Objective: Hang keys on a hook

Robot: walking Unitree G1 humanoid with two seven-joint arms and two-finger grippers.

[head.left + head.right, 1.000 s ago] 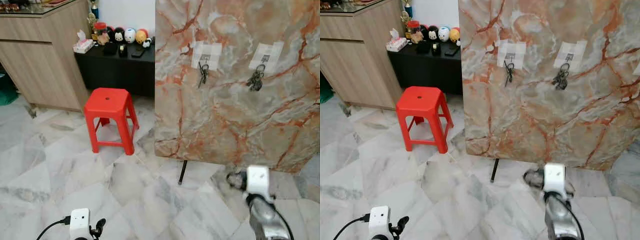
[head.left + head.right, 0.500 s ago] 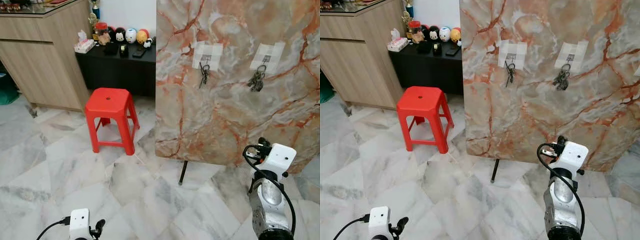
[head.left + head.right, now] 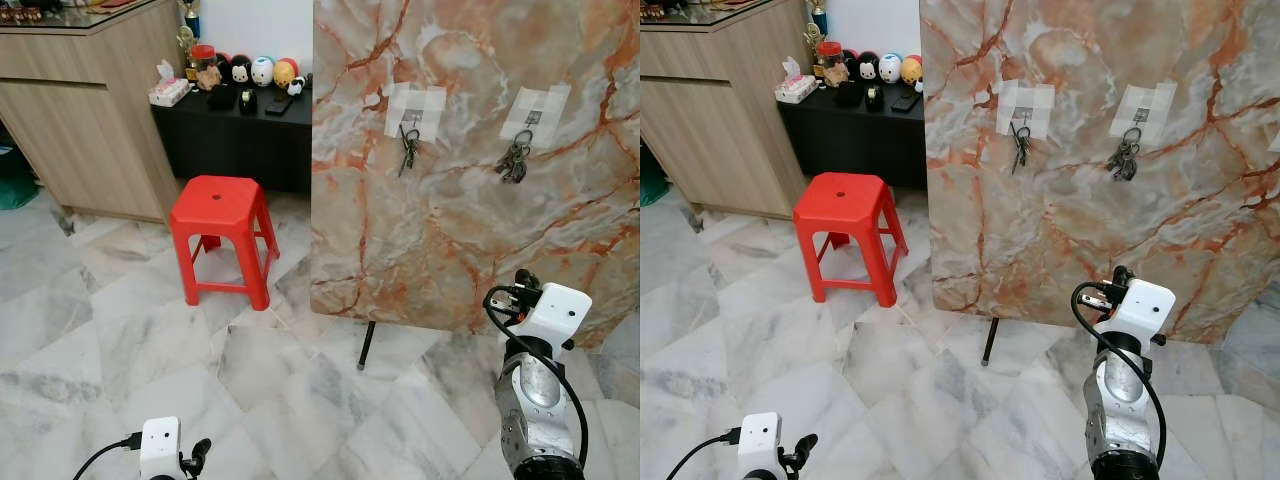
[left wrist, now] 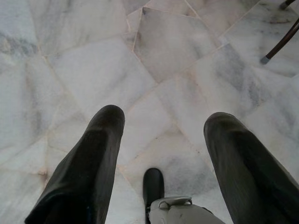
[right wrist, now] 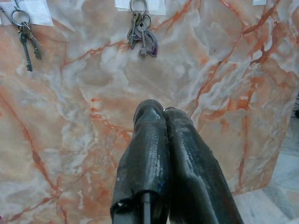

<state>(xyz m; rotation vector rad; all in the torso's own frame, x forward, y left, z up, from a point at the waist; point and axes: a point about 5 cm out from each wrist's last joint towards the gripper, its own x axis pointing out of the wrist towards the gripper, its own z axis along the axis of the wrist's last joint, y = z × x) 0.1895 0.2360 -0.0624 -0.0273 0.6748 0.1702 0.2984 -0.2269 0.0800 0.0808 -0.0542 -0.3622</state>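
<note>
Keys (image 5: 142, 35) hang in a bunch from a taped hook at the upper middle of the right wrist frame, on the marble board (image 3: 470, 170), with a second set (image 5: 23, 37) on another hook at the upper left. The right end effector (image 5: 163, 114), fingers pressed together with a thin metal ring peeking at their tips, points level at the board, probably to reach a hook. The left end effector (image 4: 161, 126) hangs low over the floor (image 4: 93, 70), fingers apart, idle.
</note>
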